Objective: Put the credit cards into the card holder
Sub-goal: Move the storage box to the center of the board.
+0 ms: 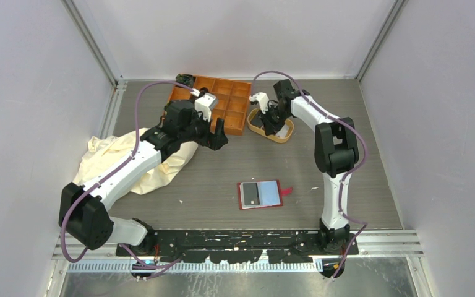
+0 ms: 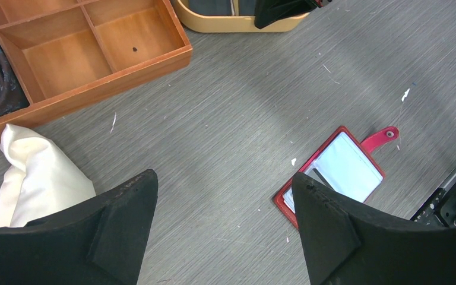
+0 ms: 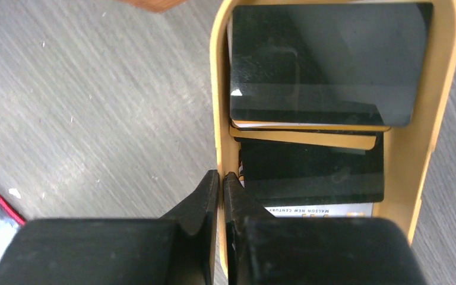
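Nearest the bases: card holder (image 1: 260, 194), open flat on the tabletop (image 1: 210, 173), well behind the right tool (image 3: 221, 178). Left tool (image 2: 224, 178): jaws wide, nothing held, hovering, with the holder behind and to its right. Right tool: jaws almost together at the near wall of the tan tray (image 3: 217, 119); whether anything is pinched, cannot tell. Credit cards (image 3: 326, 65) are stacked in the tray just beyond and right of its tips, long axes along its closing line. Right arm far nearer the cards.

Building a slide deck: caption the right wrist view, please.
Right gripper, jaws nearly shut, at the tan tray's wall beside stacked black credit cards.
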